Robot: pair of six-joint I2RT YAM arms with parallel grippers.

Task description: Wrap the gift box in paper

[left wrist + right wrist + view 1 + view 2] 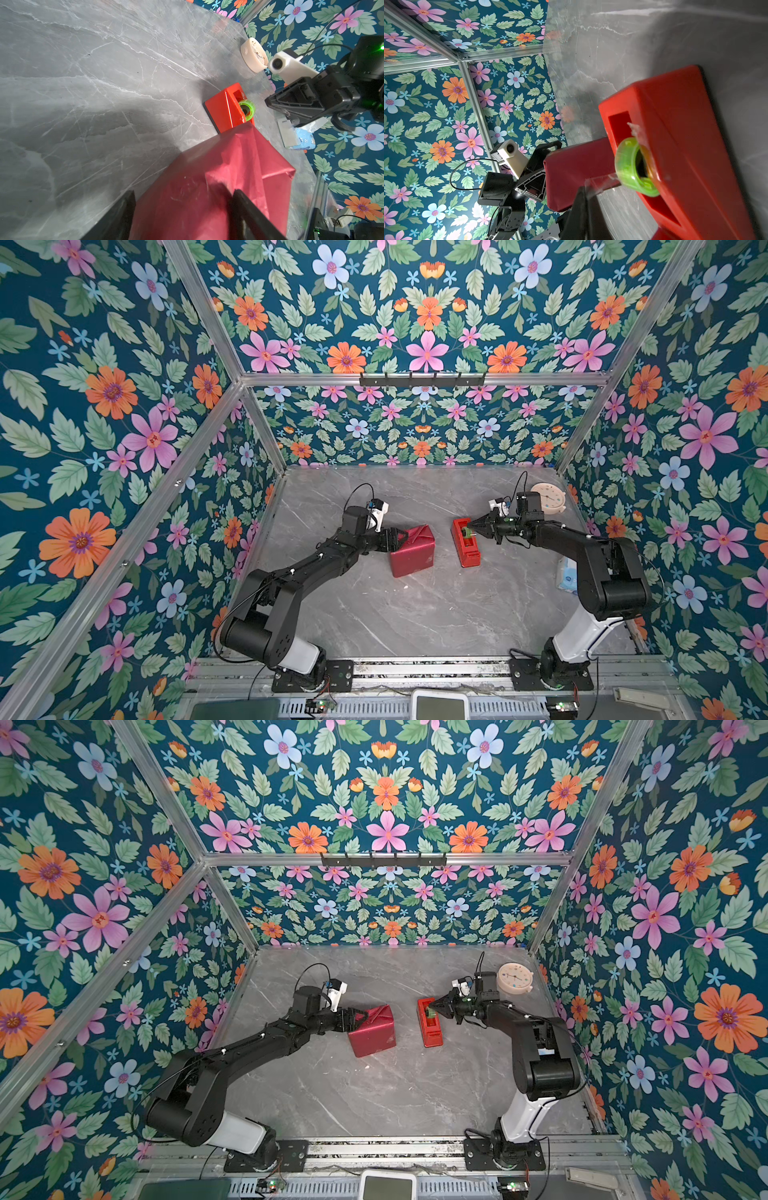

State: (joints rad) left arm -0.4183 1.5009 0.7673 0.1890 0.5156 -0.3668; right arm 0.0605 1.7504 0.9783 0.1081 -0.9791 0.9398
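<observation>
The paper (413,551) (372,1031), dull maroon, is folded round the gift box as a parcel standing at mid-table; the gift box itself is hidden inside. One end shows creased triangular folds (270,162). My left gripper (397,539) (357,1020) (184,193) grips the parcel's left side, one finger on each face. To the right stands a red tape dispenser (466,542) (675,135) with a green roll (631,166). My right gripper (471,526) (432,1006) (581,190) is shut on a clear tape strip (602,181) drawn from that roll.
A cream round clock (548,497) (253,55) lies at the back right near the wall. A blue-white tissue pack (567,574) (299,139) sits by the right wall. Floral walls enclose the grey marble table (395,614) on three sides.
</observation>
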